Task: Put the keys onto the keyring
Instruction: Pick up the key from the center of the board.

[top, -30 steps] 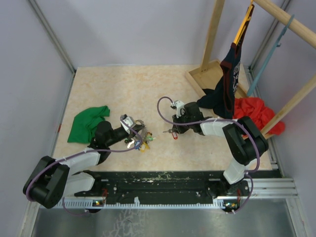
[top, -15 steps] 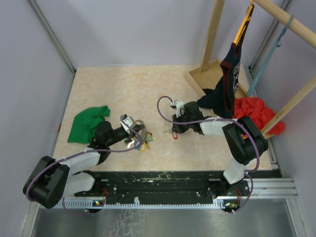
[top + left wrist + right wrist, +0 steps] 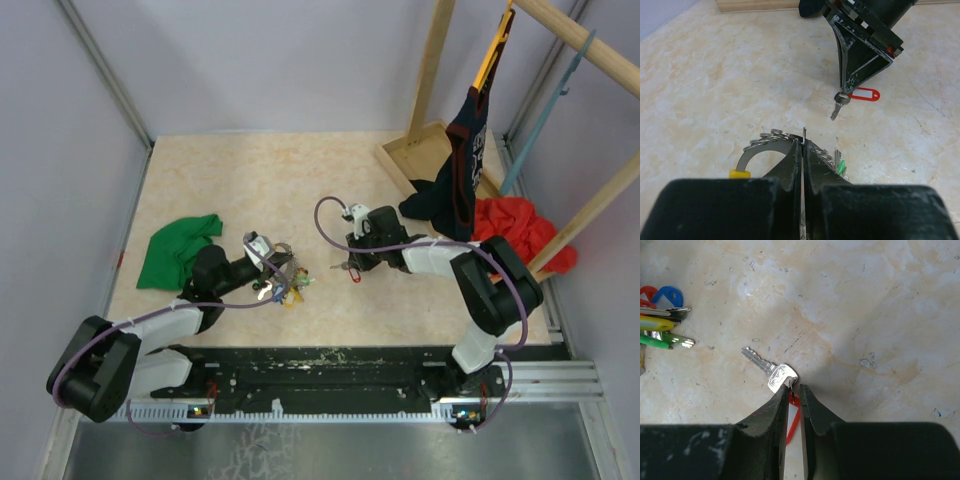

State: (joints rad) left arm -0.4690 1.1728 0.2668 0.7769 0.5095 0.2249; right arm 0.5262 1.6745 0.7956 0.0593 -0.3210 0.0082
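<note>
My left gripper (image 3: pixel 279 262) is shut on the thin grey keyring (image 3: pixel 757 152), holding it on edge well above the table. On the keyring hang small rings and keys with yellow and green tags (image 3: pixel 655 332). To its right a silver key (image 3: pixel 771 372) with a red tag (image 3: pixel 792 412) lies on the table. My right gripper (image 3: pixel 795 387) has its tips down at the key's head. Its jaws stand a narrow gap apart, with the tag showing on the table between them. The left wrist view shows that key (image 3: pixel 836 109) under the right fingertips (image 3: pixel 842 92).
A green cloth (image 3: pixel 178 250) lies left of the left arm. A wooden rack base (image 3: pixel 420 150) stands at the back right, with a dark garment (image 3: pixel 455 190) hanging over it. A red cloth (image 3: pixel 520 230) lies at the right edge.
My right wrist has stayed in place over the red-tagged key. The key stays in about the same spot. The left arm and keyring have not moved.
</note>
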